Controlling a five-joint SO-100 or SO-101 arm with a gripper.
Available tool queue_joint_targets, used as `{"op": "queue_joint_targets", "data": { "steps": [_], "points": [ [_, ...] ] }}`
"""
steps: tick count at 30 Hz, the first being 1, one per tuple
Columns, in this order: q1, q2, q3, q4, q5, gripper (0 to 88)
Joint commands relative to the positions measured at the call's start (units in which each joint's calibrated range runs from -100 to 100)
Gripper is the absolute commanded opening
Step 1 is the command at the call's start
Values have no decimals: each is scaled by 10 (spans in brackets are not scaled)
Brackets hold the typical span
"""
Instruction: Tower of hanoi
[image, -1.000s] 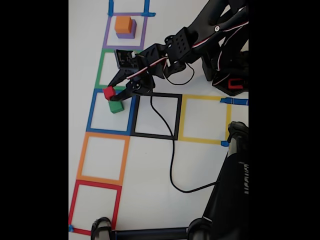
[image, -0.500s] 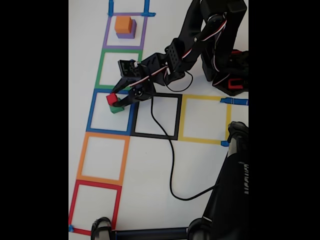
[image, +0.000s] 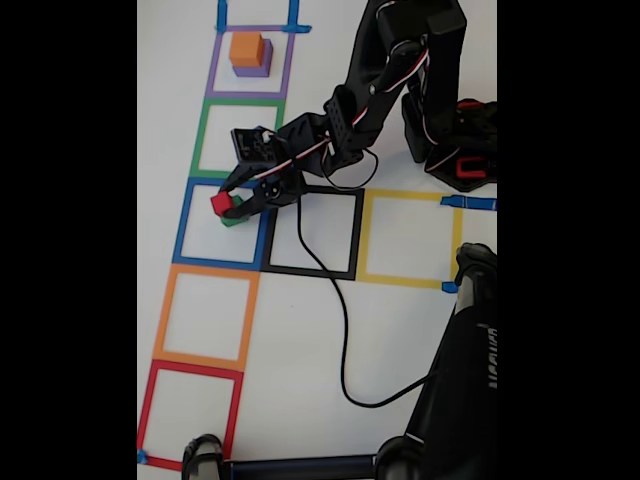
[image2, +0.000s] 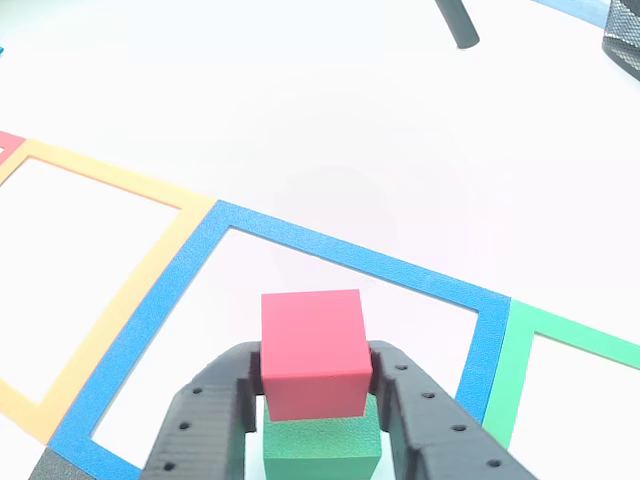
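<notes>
Gripper holds the red cube pinched between both fingers, one on each side face, directly over the green cube inside the blue tape square; in the fixed view the red cube overlaps the green cube, slightly up and left of it. Red's bottom edge looks right at green's top, touching or just above, can't tell, and the two look roughly square to each other, so the next move is likely straight down and release. Orange cube sits on the purple cube in the purple tape square, well apart.
</notes>
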Motion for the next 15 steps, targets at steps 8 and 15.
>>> {"op": "queue_joint_targets", "data": {
  "steps": [8, 15],
  "points": [
    [11, 7, -18, -13, 7, 33],
    [14, 23, -20, -22, 7, 33]
  ]
}}
